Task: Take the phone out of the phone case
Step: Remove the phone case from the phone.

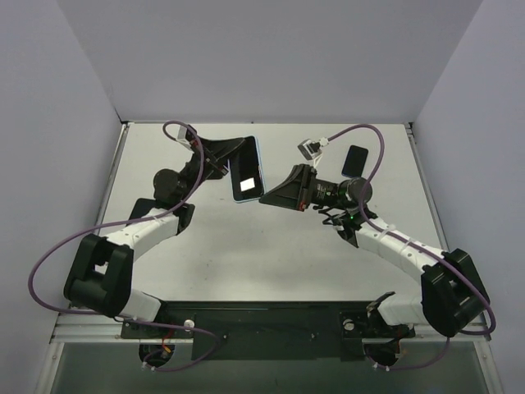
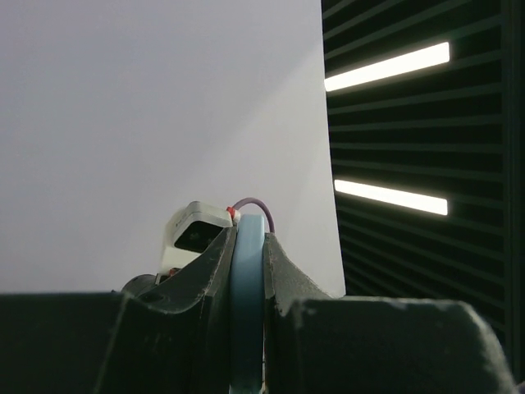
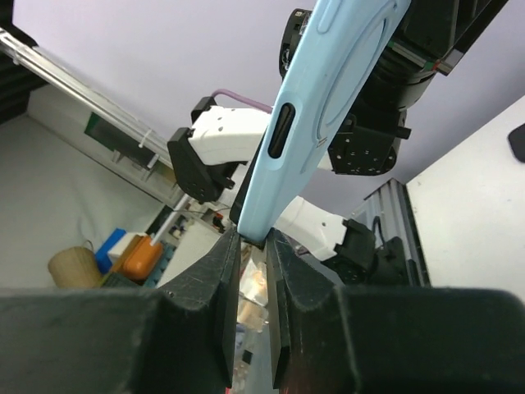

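A phone (image 1: 244,168) in a light blue case (image 1: 259,164) is held in the air over the back middle of the table, its dark screen facing the top camera. My left gripper (image 1: 230,160) is shut on the case's upper left side; the left wrist view shows the blue case edge (image 2: 246,287) clamped between the fingers. My right gripper (image 1: 264,199) is shut on the case's lower right corner. In the right wrist view the case back (image 3: 328,98) rises from my fingertips (image 3: 252,240), with the phone's dark edge (image 3: 244,201) showing beside it.
A small black flat object (image 1: 355,160) lies on the white table (image 1: 271,246) at the back right, and another at the left shows at the edge of the right wrist view (image 3: 517,141). Grey walls enclose the table on three sides. The right wrist camera housing (image 2: 193,234) sits close behind the case.
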You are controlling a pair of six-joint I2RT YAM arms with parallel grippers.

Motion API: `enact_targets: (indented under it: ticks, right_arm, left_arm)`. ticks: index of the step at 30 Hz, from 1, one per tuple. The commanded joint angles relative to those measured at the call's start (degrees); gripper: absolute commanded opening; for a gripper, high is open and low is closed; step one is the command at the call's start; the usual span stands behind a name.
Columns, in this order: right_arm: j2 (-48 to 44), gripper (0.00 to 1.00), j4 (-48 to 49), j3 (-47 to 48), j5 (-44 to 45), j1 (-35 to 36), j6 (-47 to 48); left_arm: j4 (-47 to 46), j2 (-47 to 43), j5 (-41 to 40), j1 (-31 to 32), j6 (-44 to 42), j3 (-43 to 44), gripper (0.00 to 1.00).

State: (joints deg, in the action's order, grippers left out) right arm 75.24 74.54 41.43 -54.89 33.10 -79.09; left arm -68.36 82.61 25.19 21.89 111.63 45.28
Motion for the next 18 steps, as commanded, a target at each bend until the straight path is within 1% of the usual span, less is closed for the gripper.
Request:
enact_targets:
  ticks: [1, 2, 3, 4, 5, 6, 7, 8, 11, 12, 13, 14, 15, 16, 18]
  right_arm:
    - [0.2, 0.00, 3.8, -0.8, -3.7, -3.7, 12.3]
    - [-0.6, 0.00, -2.3, -1.0, -4.3, -4.0, 14.6]
    - [-1.2, 0.00, -4.6, -1.2, -4.6, -4.4, 19.3]
    - [-2.3, 0.00, -10.6, -1.1, -5.1, -4.4, 21.6]
    - [-3.0, 0.00, -14.6, -0.7, -5.4, -4.4, 27.0]
    - [-4.2, 0.00, -20.3, -0.3, -5.8, -4.4, 29.1]
    - [-4.9, 0.00, -22.4, -0.2, -5.6, -4.5, 32.6]
    - [-5.9, 0.00, -25.6, 0.5, -5.6, -4.5, 34.2]
    - [-6.6, 0.00, -26.6, 1.5, -5.9, -4.4, 35.1]
    - [-6.3, 0.00, -29.7, 2.9, -4.6, -4.6, 35.5]
    - [-5.8, 0.00, -33.5, 4.2, -2.2, -4.5, 37.9]
    - [-5.7, 0.00, -40.1, 6.2, -0.1, -4.4, 39.5]
    - [-5.7, 0.00, -44.2, 6.9, 3.6, -4.3, 42.8]
    - [-6.0, 0.00, -48.3, 7.3, 6.0, -4.3, 44.3]
    - [-5.5, 0.00, -51.1, 7.2, 10.5, -4.8, 45.7]
  left_arm:
    - [-17.7, -0.6, -2.3, 2.9, 17.0, 1.1, 0.00]
    - [-17.7, -0.7, -2.2, 3.1, 17.1, 1.1, 0.00]
    - [-17.7, -1.0, -2.2, 3.2, 17.1, 1.1, 0.00]
    - [-17.6, -1.2, -2.1, 3.3, 17.2, 1.3, 0.00]
    - [-17.8, -1.4, -2.1, 3.3, 17.3, 1.4, 0.00]
    - [-17.9, -1.5, -2.0, 3.5, 17.5, 1.6, 0.00]
    - [-18.1, -1.3, -1.8, 3.5, 17.7, 1.7, 0.00]
    - [-18.1, -1.3, -1.7, 3.9, 17.7, 1.9, 0.00]
    - [-18.7, -0.8, -1.4, 4.7, 17.8, 2.4, 0.00]
    - [-18.7, -0.8, -0.9, 5.0, 17.7, 2.9, 0.00]
    - [-17.8, -0.9, -0.3, 5.5, 17.1, 3.1, 0.00]
    - [-17.8, -0.7, -0.3, 5.9, 17.0, 3.2, 0.00]
    - [-18.2, -0.3, -0.6, 6.7, 17.0, 3.2, 0.00]
    - [-18.6, 0.0, -0.6, 7.0, 17.9, 3.8, 0.00]
    - [-21.1, 1.3, -0.6, 8.3, 18.9, 5.2, 0.00]
